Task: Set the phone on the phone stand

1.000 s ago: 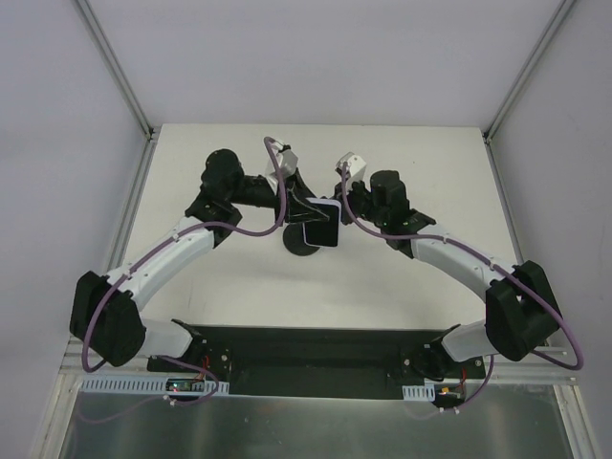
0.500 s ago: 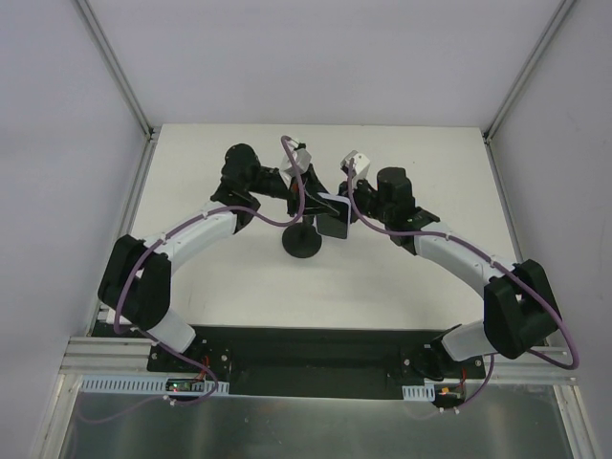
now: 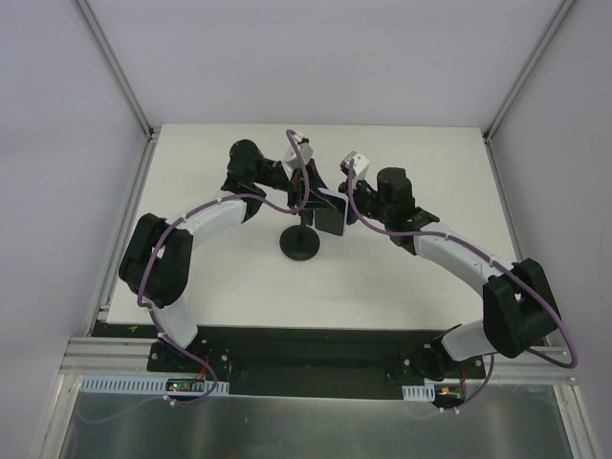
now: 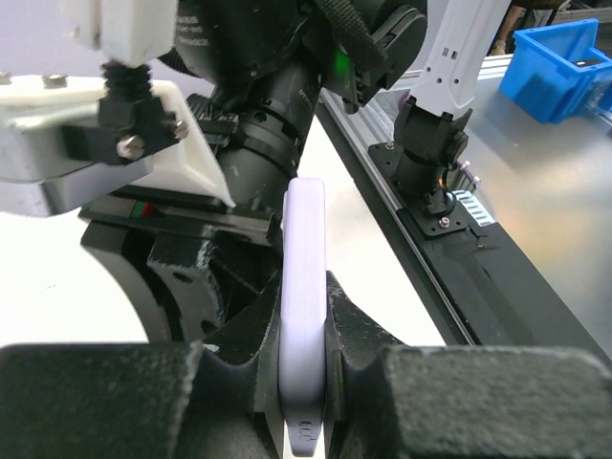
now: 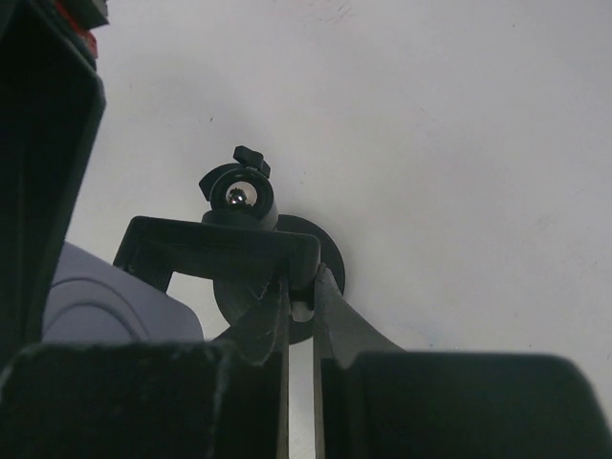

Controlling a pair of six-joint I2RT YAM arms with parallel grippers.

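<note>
Over the far middle of the table [image 3: 430,277], both arms meet above the phone stand [image 3: 300,244], whose disc base rests on the surface while its clamp head [image 5: 215,251] carries nothing yet. The phone [image 4: 304,239] is held off the table just beside that head, pinched edge-on in the tightly closed left claw [image 4: 304,325]. The right claw [image 5: 299,296] is narrowed to a slit and seems to nip the head's edge. The pickup looks done; seating and releasing remain.

phone [image 4: 304,229] edge-on (screen seen from above), sides under left pincer [image 4: 304,314]
</note>
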